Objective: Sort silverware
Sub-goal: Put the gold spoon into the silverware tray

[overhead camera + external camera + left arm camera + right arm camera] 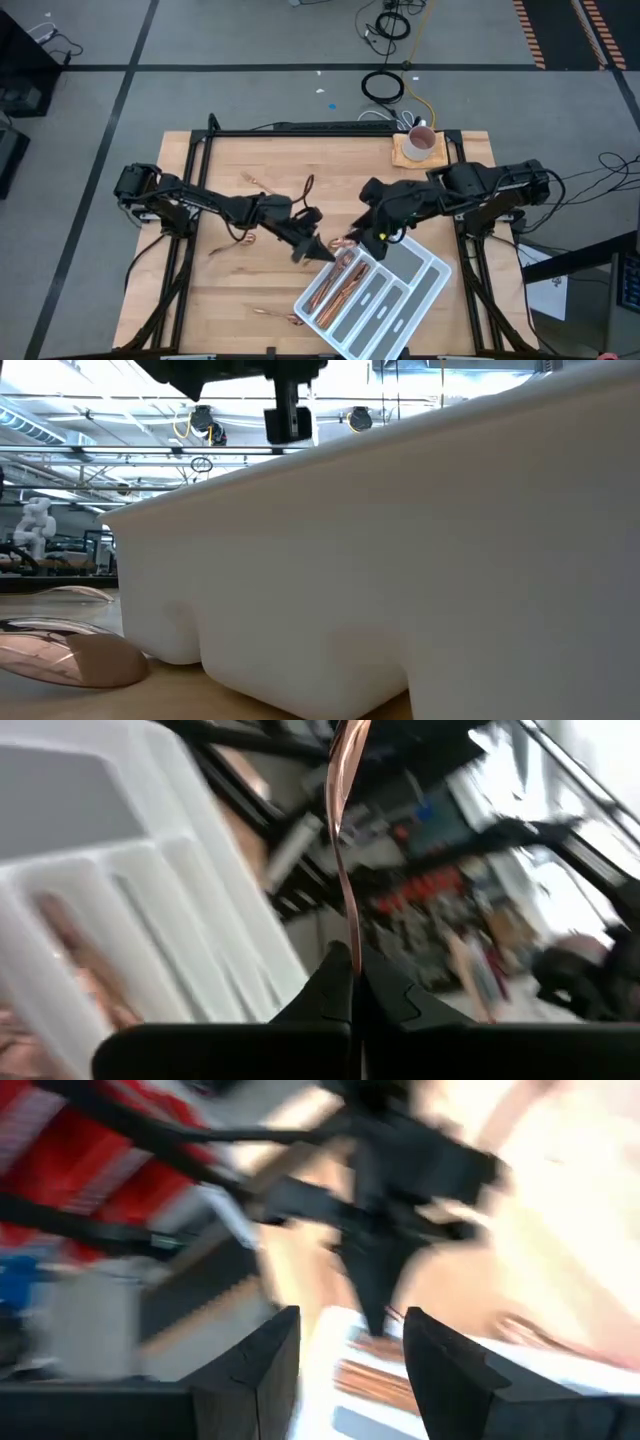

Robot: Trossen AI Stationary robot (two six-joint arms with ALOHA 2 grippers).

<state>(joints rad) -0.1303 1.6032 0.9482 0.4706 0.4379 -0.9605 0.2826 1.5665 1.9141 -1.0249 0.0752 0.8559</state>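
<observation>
The left end effector (352, 982) is pinching a copper utensil (343, 850) beside the white tray (420, 290). The right end effector (350, 1350) stands spread near it

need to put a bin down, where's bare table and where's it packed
Bare wood: the far-left corner of the table, and the near-left stretch ahead of the white tray. Crowded: the middle, where the left gripper and right gripper meet at the tray's end; mug fills the far-right corner.
</observation>
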